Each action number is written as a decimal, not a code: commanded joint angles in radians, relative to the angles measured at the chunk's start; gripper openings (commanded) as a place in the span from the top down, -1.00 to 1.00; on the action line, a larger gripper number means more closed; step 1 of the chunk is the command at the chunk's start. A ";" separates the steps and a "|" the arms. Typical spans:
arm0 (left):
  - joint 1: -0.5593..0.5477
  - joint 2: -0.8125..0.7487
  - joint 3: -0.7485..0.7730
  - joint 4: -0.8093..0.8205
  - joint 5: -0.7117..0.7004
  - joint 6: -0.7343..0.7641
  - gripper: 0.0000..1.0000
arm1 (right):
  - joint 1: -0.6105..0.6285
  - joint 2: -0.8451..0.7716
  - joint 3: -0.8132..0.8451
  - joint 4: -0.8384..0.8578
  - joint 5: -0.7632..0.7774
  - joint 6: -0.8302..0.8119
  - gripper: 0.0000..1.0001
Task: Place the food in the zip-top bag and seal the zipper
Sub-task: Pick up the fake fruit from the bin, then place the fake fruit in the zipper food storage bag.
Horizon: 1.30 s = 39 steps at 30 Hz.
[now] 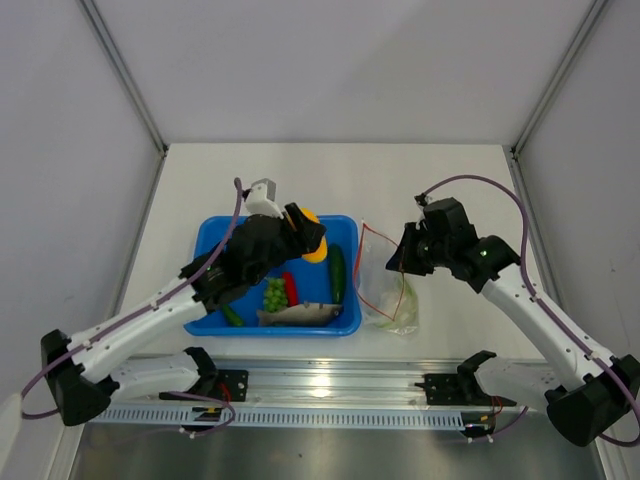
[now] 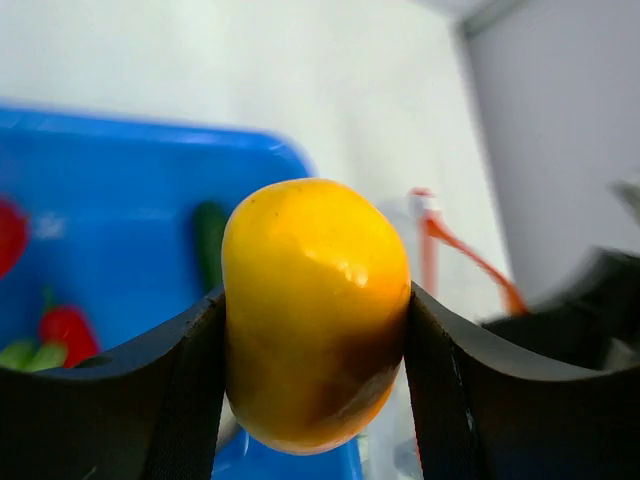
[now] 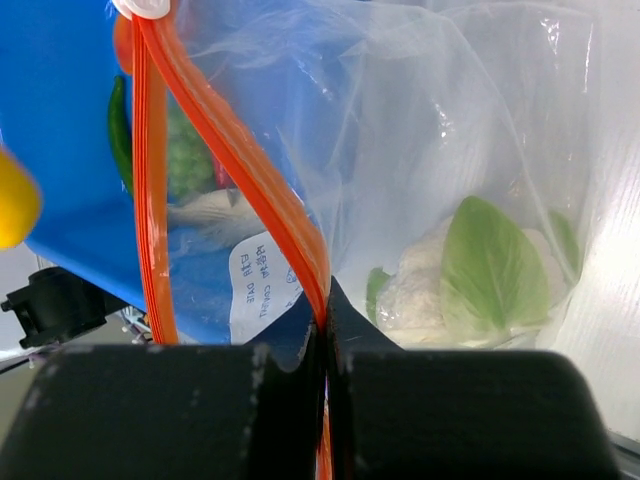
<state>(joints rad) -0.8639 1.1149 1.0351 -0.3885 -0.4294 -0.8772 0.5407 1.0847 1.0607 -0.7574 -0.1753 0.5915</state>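
My left gripper [image 1: 308, 240] is shut on the yellow-orange mango [image 2: 315, 310], which hangs over the back right corner of the blue tray [image 1: 215, 225]. The other food lies in the tray: a dark green cucumber [image 1: 338, 275], green grapes [image 1: 273, 293], a red chili [image 1: 290, 288] and a grey fish [image 1: 298, 316]. The clear zip-top bag [image 1: 385, 285] lies right of the tray, with a white cauliflower [image 3: 420, 290] with green leaves inside it. My right gripper [image 3: 325, 325] is shut on the red-orange zipper [image 3: 270, 200], and the bag's mouth gapes toward the tray.
The tray's right wall stands close beside the bag's mouth. Grey walls enclose the white table on the left, back and right. A metal rail [image 1: 330, 385] with the arm bases runs along the near edge.
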 commanded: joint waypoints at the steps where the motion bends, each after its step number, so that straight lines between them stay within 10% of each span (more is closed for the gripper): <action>1: -0.032 -0.124 -0.133 0.421 0.125 0.318 0.99 | -0.004 0.006 0.057 -0.029 -0.035 0.014 1.00; 13: -0.052 -0.003 -0.227 1.017 0.576 0.437 0.99 | -0.004 0.035 0.127 -0.083 -0.067 0.021 1.00; 33: -0.110 0.250 -0.322 1.364 0.558 0.517 0.88 | -0.004 0.029 0.142 -0.069 -0.095 0.057 1.00; 39: -0.110 0.270 -0.319 1.355 0.503 0.524 0.15 | -0.005 0.026 0.140 -0.069 -0.095 0.060 1.00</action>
<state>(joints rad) -0.9684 1.3762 0.6994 0.9043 0.1139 -0.3904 0.5396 1.1202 1.1568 -0.8410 -0.2523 0.6373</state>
